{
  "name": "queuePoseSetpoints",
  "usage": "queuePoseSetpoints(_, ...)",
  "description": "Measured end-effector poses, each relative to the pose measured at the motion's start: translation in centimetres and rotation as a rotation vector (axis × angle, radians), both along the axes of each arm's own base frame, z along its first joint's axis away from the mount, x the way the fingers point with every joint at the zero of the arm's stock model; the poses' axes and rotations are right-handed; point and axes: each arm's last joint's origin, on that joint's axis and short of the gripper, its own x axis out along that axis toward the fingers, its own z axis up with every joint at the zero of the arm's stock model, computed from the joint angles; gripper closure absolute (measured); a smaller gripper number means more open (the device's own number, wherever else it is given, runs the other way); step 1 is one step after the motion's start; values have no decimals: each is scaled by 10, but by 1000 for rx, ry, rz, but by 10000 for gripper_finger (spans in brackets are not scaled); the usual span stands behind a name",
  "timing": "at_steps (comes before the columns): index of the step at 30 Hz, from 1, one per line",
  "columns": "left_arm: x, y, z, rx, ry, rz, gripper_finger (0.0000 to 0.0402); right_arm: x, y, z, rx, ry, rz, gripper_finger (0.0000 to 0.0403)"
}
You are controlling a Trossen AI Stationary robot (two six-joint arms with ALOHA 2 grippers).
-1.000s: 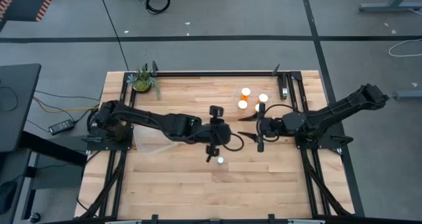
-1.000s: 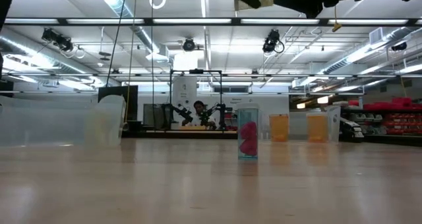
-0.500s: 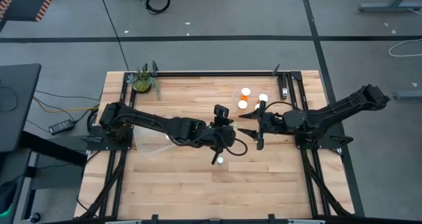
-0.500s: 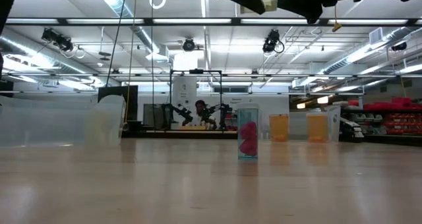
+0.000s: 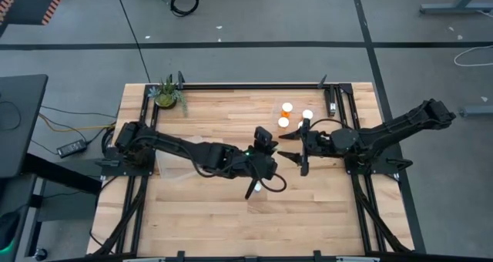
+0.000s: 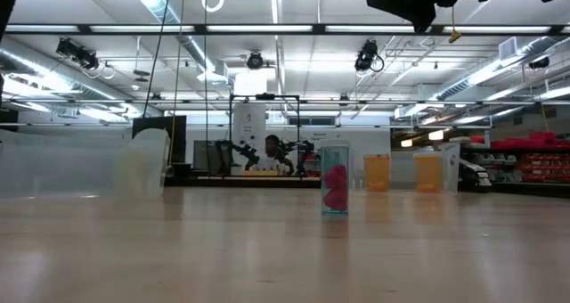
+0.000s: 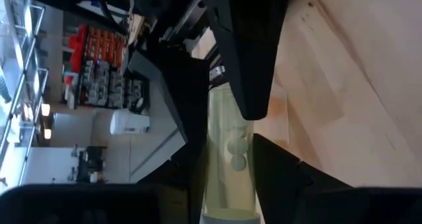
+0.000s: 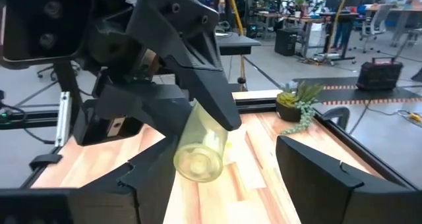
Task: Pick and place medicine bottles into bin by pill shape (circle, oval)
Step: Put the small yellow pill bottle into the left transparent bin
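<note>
Dark left arm stretched to table centre, left tool [image 5: 254,186] gripping clear bottle [image 8: 201,148], right tool [image 5: 296,156] open

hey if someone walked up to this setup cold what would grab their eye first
Probably the two dark arms meeting at mid-table: the left hand shut on a pale clear bottle, held off the wood right in front of the right hand. Next, the cluster of white-capped bottles toward the table's far right, and a lone clear bottle with pink pills standing nearer the front.
</note>
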Motion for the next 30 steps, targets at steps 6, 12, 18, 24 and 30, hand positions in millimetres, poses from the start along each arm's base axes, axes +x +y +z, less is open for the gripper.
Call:
queuePoseSetpoints(6, 2, -2, 3, 26, -14, -24, 284, 0, 1, 1, -11, -12, 25, 148)
queuePoseSetpoints(12, 2, -1, 4, 42, -6, -32, 282, 0, 1, 4, -26, -34, 38, 178)
queuePoseSetpoints(18, 2, -1, 3, 43, -5, -32, 281, 0, 1, 4, -25, -35, 44, 212)
queuePoseSetpoints(24, 2, -1, 4, 45, -4, -29, 279, 0, 1, 4, -33, -33, 45, 253)
queuePoseSetpoints(30, 2, -1, 4, 44, -4, -30, 271, 0, 1, 4, -43, -31, 45, 287)
